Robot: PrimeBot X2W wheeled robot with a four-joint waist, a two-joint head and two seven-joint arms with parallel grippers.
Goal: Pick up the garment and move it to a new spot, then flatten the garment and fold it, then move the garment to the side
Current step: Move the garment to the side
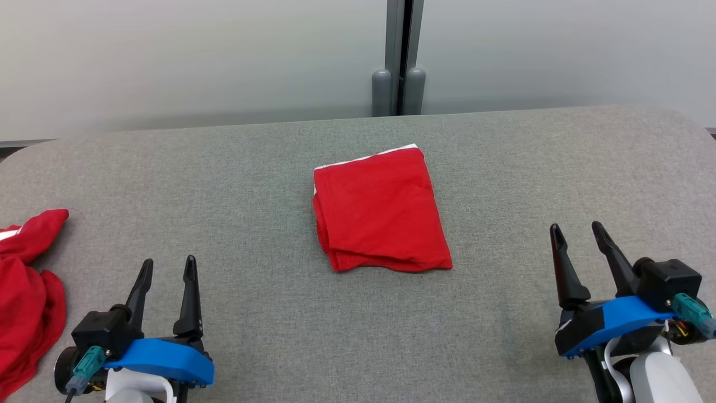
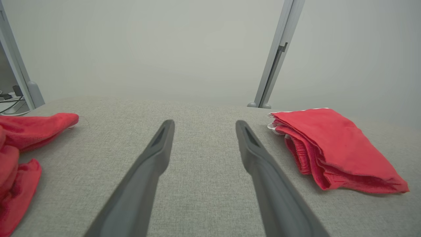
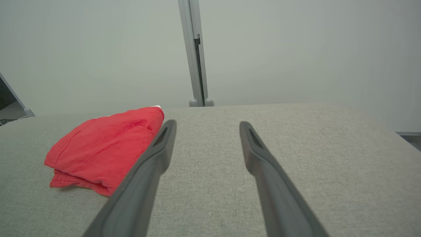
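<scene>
At the middle of the grey table (image 1: 224,184), a little toward its far side, I see the folded red garment (image 1: 382,210). It lies flat as a tidy rectangle, with a thin white edge showing along its far side and the stacked folds bunched at its left and near sides. Nothing touches it.

My left hand (image 1: 169,261) is at the near left, its two dark fingers spread wide and pointing away from me, holding nothing. The garment is well apart from it, off to the right and farther away.

My right hand (image 1: 575,225) is at the near right, likewise spread wide and empty, with the garment well off to its left. In the right wrist view one finger crosses in front of the garment's corner, but the head view shows a clear stretch of table between them.

At the left edge of the table a crumpled red cloth (image 1: 25,280) lies in a heap near my left hand, one rounded end reaching right. Beyond the far edge stands a pale wall (image 1: 168,56) with a grey post (image 1: 398,56).
</scene>
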